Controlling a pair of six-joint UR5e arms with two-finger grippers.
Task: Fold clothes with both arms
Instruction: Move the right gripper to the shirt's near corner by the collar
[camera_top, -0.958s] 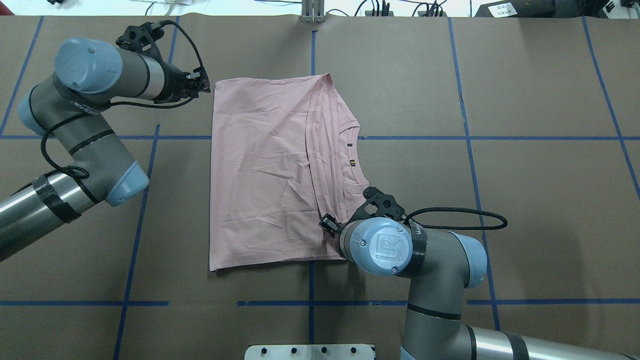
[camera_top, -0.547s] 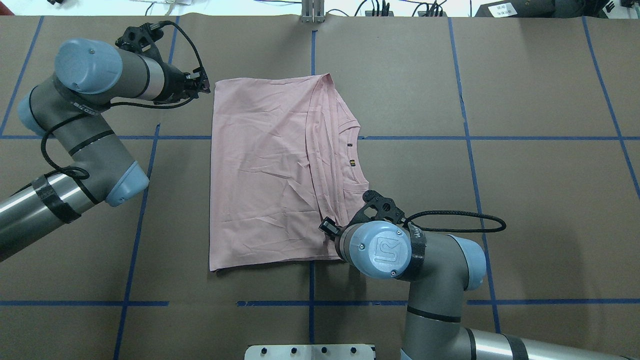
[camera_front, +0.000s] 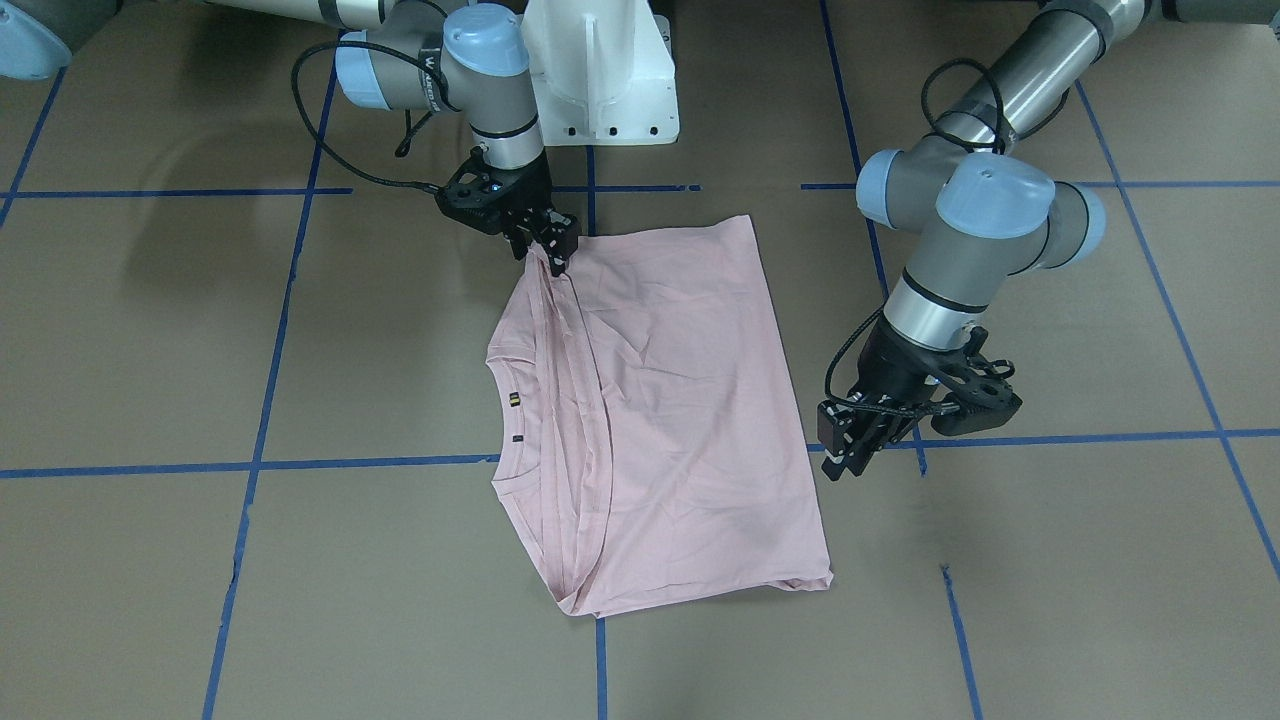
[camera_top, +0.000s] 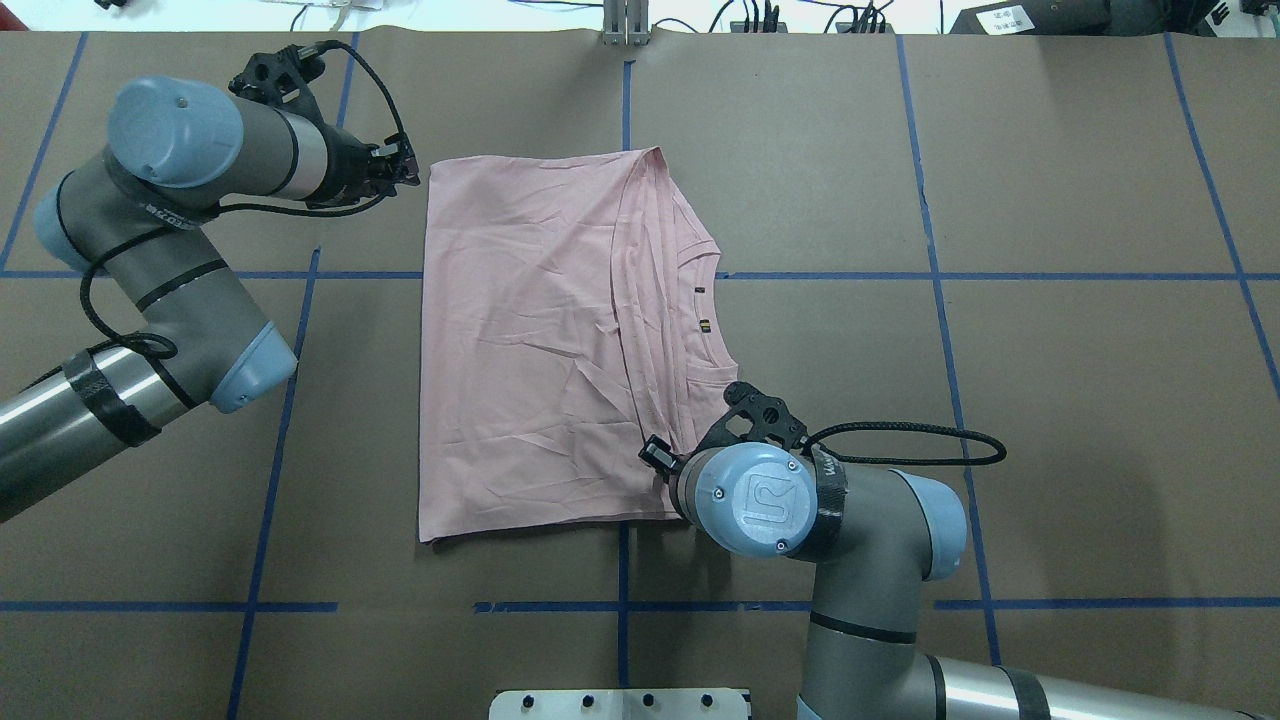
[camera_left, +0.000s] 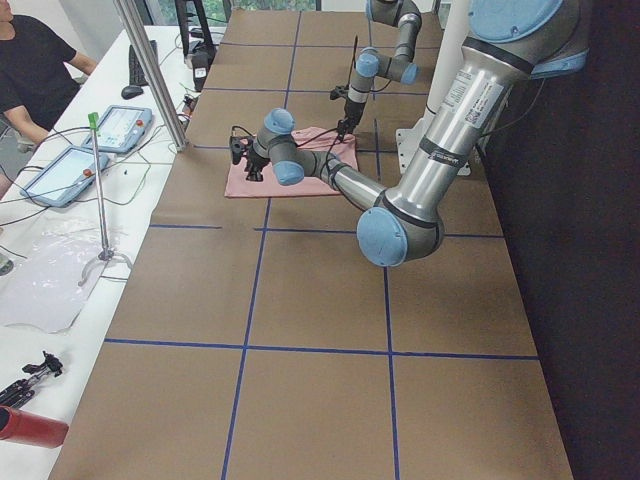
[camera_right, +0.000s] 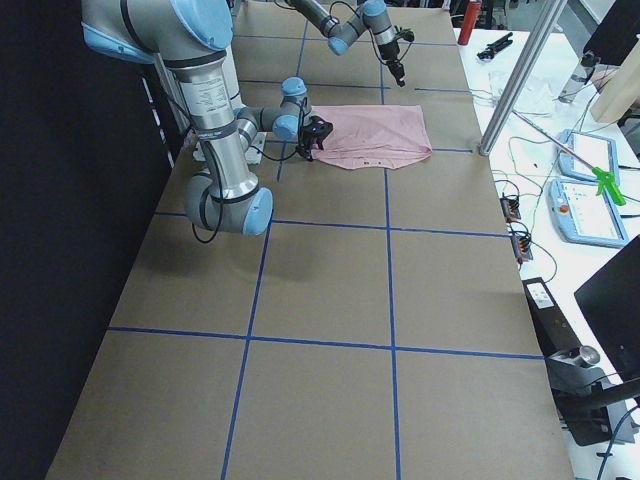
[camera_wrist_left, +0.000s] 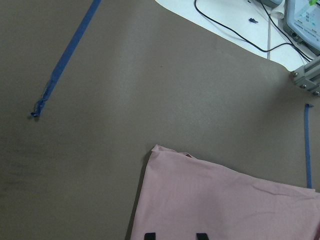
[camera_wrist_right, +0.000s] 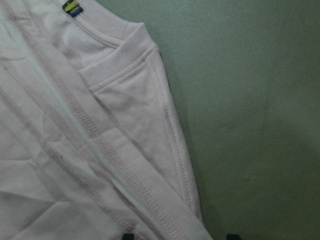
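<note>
The pale pink T-shirt (camera_top: 530, 340) lies folded flat on the brown table, collar and label to the robot's right (camera_front: 660, 400); its print is hidden. My left gripper (camera_top: 408, 170) hovers just off the shirt's far left corner (camera_wrist_left: 225, 200), fingers a little apart and empty (camera_front: 848, 455). My right gripper (camera_front: 555, 255) is down at the shirt's near right corner, where the folded sleeve hems meet. In the right wrist view its fingertips stand wide apart astride the shirt's edge (camera_wrist_right: 100, 125). In the overhead view its wrist hides that corner (camera_top: 655, 455).
Blue tape lines (camera_top: 930, 275) grid the brown paper table. The white pedestal base (camera_front: 600, 80) stands at the robot's side. A metal post (camera_top: 625, 25) and cables sit at the far edge. A person (camera_left: 30, 60) and tablets (camera_left: 120, 125) are beside the table.
The right arm's wrist has shifted slightly toward the near edge and left over the shirt's corner. The left arm and the shirt have barely moved.
</note>
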